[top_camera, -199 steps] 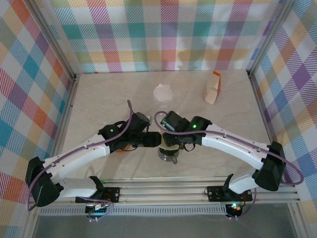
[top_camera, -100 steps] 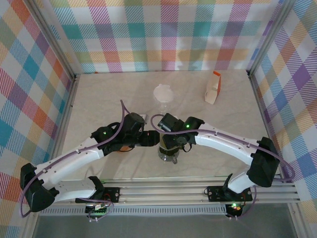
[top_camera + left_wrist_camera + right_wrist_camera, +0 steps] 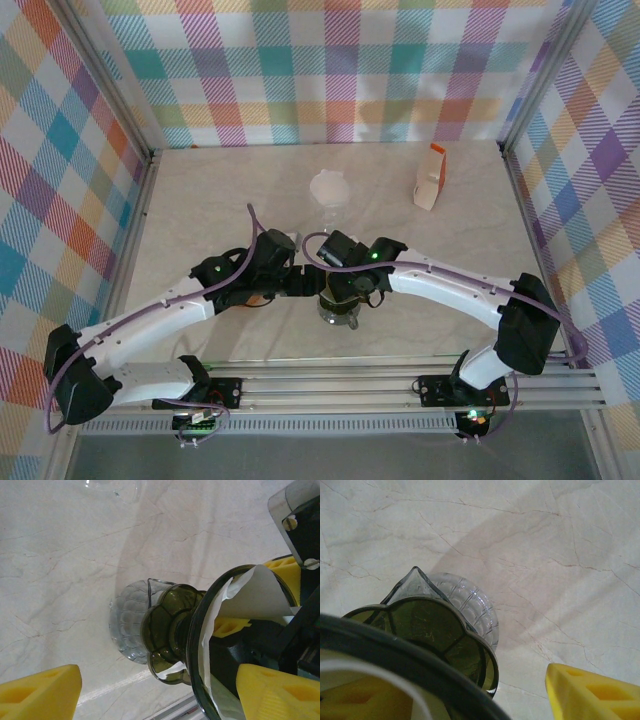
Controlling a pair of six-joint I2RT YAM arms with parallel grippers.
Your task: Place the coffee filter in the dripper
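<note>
Toward the near side of the worktop (image 3: 200,200), both arms meet over a dark green dripper (image 3: 167,630) that stands on a clear ribbed glass carafe (image 3: 125,625). In the top view the wrists cover most of both. The white paper coffee filter (image 3: 255,595) sits inside the dripper's cone. Its upper edge stands a little above the dark rim, and its lower part is hidden by the tinted wall. The left fingers (image 3: 42,692) are spread wide with nothing in them. The dripper's rim lies between the two yellow pads, and the pad on the far side is clear of it. Whether the other pad touches the rim is hard to tell, as both are cut off by the frame. The right fingers (image 3: 595,695) are also parted and clamp nothing. One is outside the dripper with bare worktop between it and the rim, and the other shows dimly yellow inside the cone behind the filter's edge. Farther back a pale round item (image 3: 330,187) is too small to identify. An orange-and-white carton (image 3: 430,177) stands upright to its right near the back wall.
</note>
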